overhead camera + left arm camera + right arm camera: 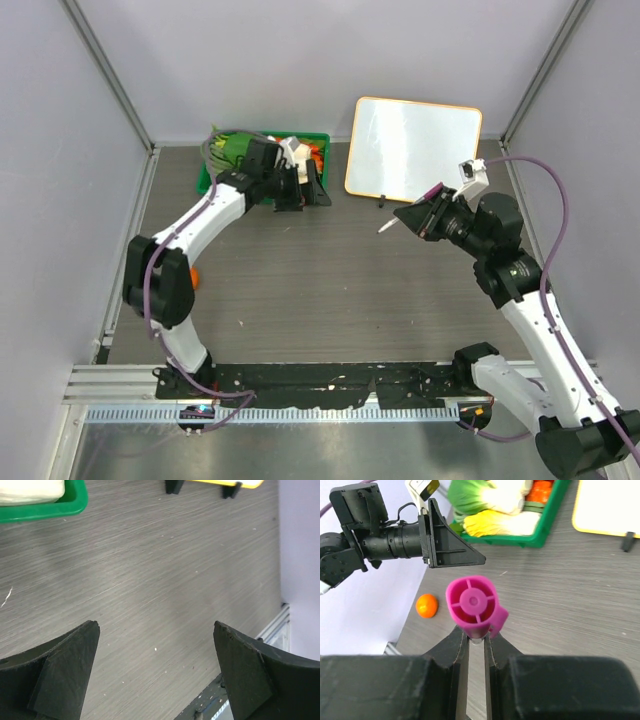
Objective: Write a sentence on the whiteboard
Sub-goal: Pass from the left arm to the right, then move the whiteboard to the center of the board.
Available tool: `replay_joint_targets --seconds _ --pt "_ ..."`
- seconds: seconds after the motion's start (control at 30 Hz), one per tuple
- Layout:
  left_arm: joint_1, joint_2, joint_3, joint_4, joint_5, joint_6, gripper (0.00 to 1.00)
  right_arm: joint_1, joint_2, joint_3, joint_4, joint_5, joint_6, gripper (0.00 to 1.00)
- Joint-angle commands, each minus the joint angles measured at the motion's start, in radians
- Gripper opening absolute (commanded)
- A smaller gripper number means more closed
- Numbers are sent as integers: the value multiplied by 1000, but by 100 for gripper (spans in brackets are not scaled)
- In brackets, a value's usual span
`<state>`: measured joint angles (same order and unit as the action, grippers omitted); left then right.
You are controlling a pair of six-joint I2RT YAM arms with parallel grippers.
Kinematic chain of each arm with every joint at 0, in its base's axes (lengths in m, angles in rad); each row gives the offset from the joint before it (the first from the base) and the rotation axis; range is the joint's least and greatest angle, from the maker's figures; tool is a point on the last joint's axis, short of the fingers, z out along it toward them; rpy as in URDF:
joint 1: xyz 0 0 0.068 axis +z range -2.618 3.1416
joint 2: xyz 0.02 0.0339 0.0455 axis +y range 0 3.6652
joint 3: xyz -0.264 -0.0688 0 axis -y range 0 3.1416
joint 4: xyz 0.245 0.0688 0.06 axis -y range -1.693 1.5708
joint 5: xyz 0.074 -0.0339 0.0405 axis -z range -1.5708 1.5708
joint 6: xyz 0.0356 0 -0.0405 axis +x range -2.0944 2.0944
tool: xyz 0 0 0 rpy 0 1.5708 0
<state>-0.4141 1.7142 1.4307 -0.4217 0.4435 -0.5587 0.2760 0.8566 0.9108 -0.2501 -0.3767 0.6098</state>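
- Step in hand: I judge this to be the approach before writing. The whiteboard (413, 140) shows a bare white face in the top view, with no sentence on it that I can see.
- Whiteboard: it sits at the far side of the table (300, 290), just right of the green tray (47, 512), with its two black feet on the edge nearest the arms.
- Right gripper (475, 636): its fingers pinch a pink marker (472, 601). The wrist view looks straight onto the marker's pink butt end and its clip. In the top view the pale opposite end slants toward the table's middle, away from the board. I cannot tell whether that tip is bare.
- Left gripper (156, 630): its fingers are spread wide with nothing between them, and it hangs over bare table near the tray.
- Next move, as I read it: I must turn the right wrist so the writing end faces the board, carry it over the near rim, and touch down lightly. Heavy pressure may shove the board on its feet.
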Motion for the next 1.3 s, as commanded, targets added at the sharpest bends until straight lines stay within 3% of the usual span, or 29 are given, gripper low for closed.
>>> replay_joint_targets --seconds 0.0,0.27,0.53,0.77,0.9,0.93,0.97,1.27 --pt "-67 135 190 -142 -126 31 100 -20 -39 -4 -89 107 -50 1" --pt "-192 430 552 -279 -232 63 100 -50 -77 0 -152 177 -47 1" --pt "-299 755 1006 -424 -379 103 100 -78 -79 14 -155 142 -31 1" --pt "-338 781 904 -158 -476 98 96 -92 -88 31 -150 127 -24 1" --pt "-361 870 1009 -146 -503 123 94 -98 -88 39 -147 130 -19 1" --pt "-370 947 1128 -181 -523 125 91 -101 -85 40 -147 127 -19 1" --pt "-370 966 1152 -189 -526 115 91 -101 -82 40 -146 124 -18 1" --pt "-367 999 1122 -132 -552 71 76 -107 -68 36 -146 110 -12 1"
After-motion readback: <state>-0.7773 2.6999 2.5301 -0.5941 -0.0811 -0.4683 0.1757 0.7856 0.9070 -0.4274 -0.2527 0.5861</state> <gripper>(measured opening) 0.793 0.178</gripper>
